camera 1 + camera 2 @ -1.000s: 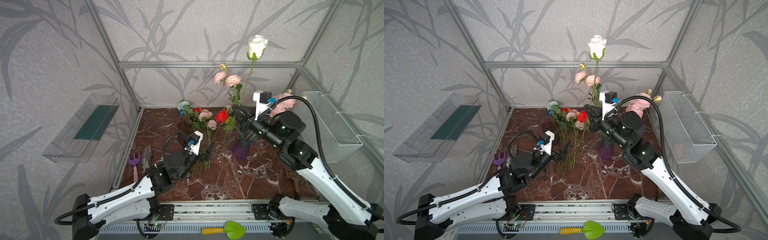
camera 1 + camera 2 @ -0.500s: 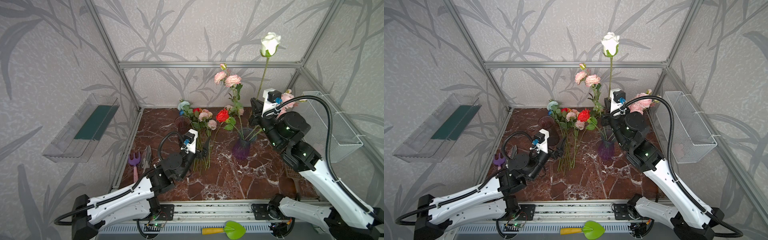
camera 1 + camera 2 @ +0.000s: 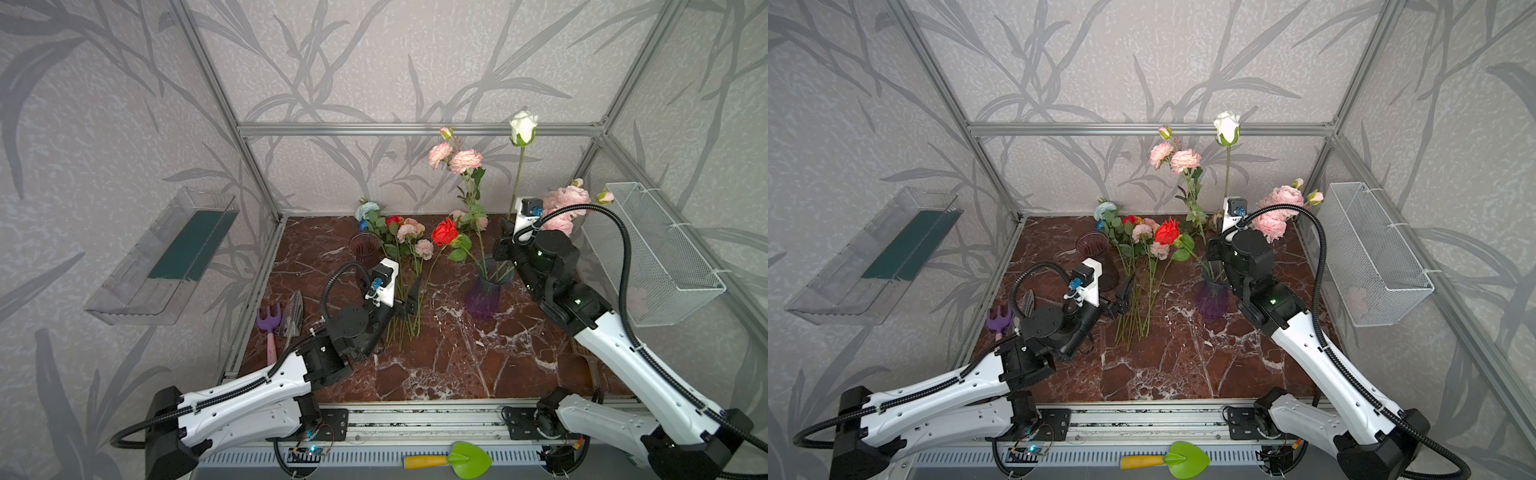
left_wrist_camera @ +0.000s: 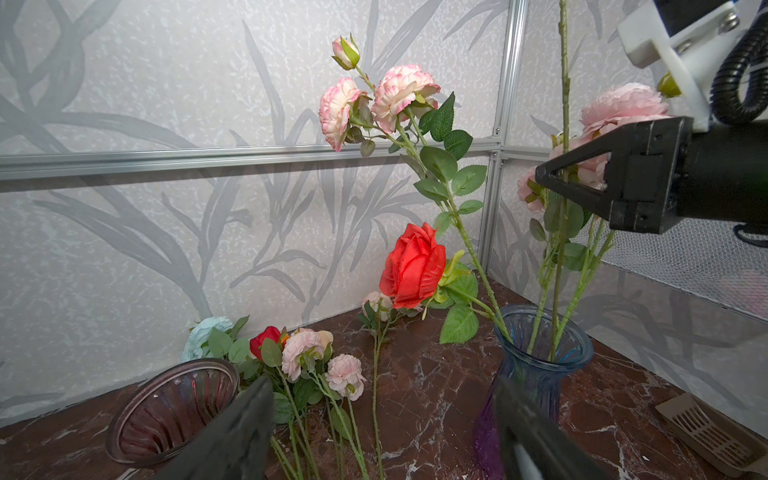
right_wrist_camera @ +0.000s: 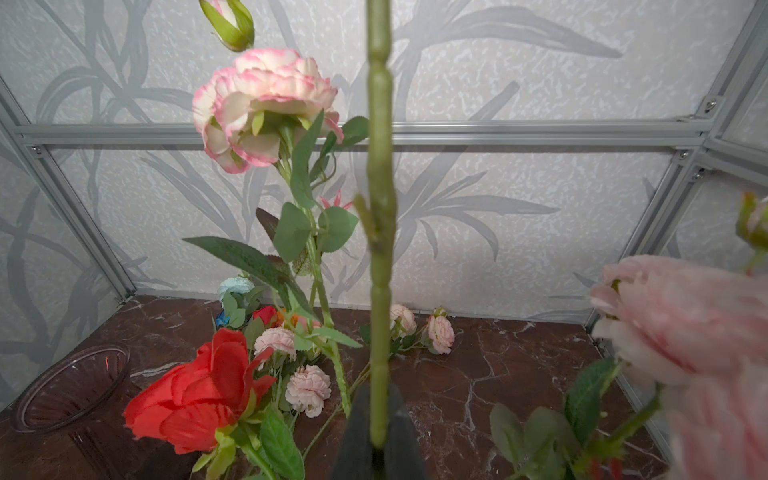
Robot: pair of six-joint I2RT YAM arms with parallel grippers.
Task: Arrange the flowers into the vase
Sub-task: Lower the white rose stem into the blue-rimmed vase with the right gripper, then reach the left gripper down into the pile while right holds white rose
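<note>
A blue-and-purple glass vase [image 3: 484,291] [image 3: 1214,293] [image 4: 540,365] stands right of centre. It holds a red rose [image 3: 444,232] [image 5: 199,386], a frilly pink spray [image 3: 457,160] and big pale-pink blooms [image 3: 565,203]. My right gripper [image 3: 503,239] [image 4: 557,178] [image 5: 378,436] is shut on the upright stem [image 5: 380,208] of a white rose [image 3: 523,126] [image 3: 1226,126]. The stem's lower end reaches into the vase mouth. More flowers [image 3: 403,241] [image 3: 1138,232] [image 4: 316,357] lie on the marble floor. My left gripper [image 3: 409,297] [image 3: 1117,301] [image 4: 382,386] hangs open just above their stems, holding nothing.
A dark red glass vase [image 3: 365,245] [image 4: 174,407] stands beside the lying flowers. A purple rake [image 3: 269,328] and a trowel [image 3: 294,316] lie at the left edge. A wire basket [image 3: 660,249] hangs on the right wall and a clear shelf [image 3: 166,257] on the left. A beige scoop [image 4: 702,432] lies near the vase.
My right gripper carried the white rose to the right, turned its stem upright, then lowered it toward the vase. The left gripper shifted only slightly and stayed open.
</note>
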